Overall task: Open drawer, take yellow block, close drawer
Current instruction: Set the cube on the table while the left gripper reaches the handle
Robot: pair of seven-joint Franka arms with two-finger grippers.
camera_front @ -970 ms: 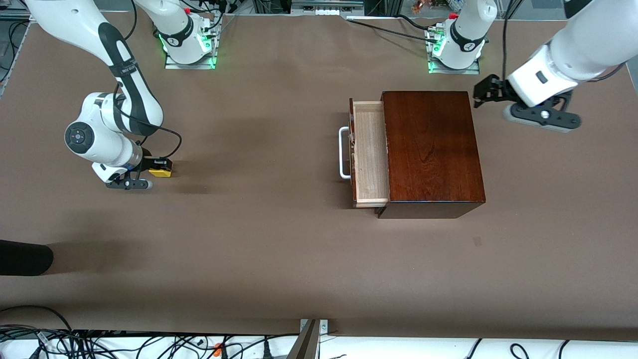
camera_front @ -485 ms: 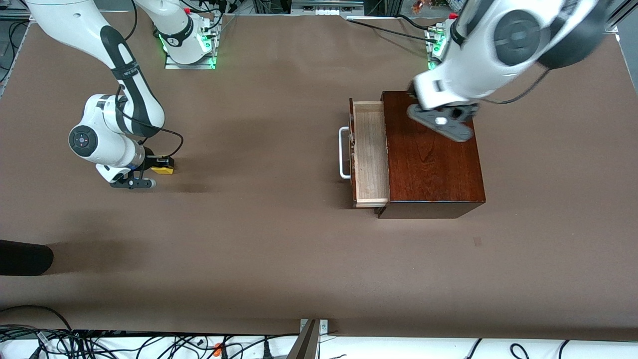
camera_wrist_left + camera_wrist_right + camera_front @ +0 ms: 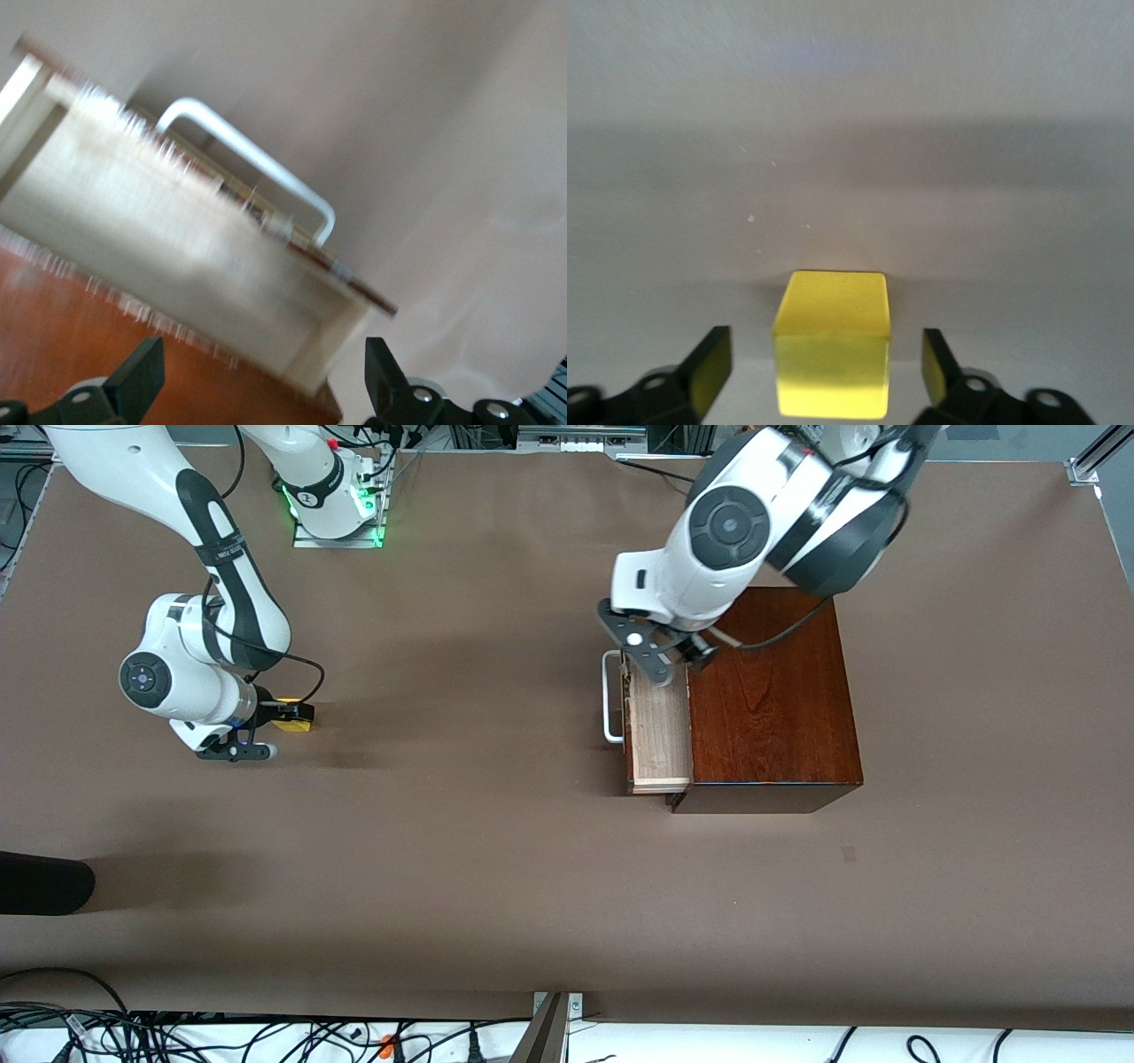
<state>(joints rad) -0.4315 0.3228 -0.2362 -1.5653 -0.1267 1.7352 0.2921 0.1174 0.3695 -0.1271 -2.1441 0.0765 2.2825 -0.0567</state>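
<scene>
The small bright yellow cube (image 3: 831, 354) sits on the brown table (image 3: 461, 850) between the wide-open fingers (image 3: 709, 365) of the right gripper (image 3: 285, 717), not touching them. The left gripper (image 3: 257, 381), fingers spread wide, hangs over the open pale-wood drawer (image 3: 660, 731) with its white bar handle (image 3: 609, 695)

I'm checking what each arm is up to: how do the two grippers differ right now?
The right gripper sits low at the table, at the right arm's end; the left gripper hangs over the open drawer of the wooden box. The right gripper brackets the yellow block with gaps on both sides; the left gripper brackets nothing. Both are open.
</scene>
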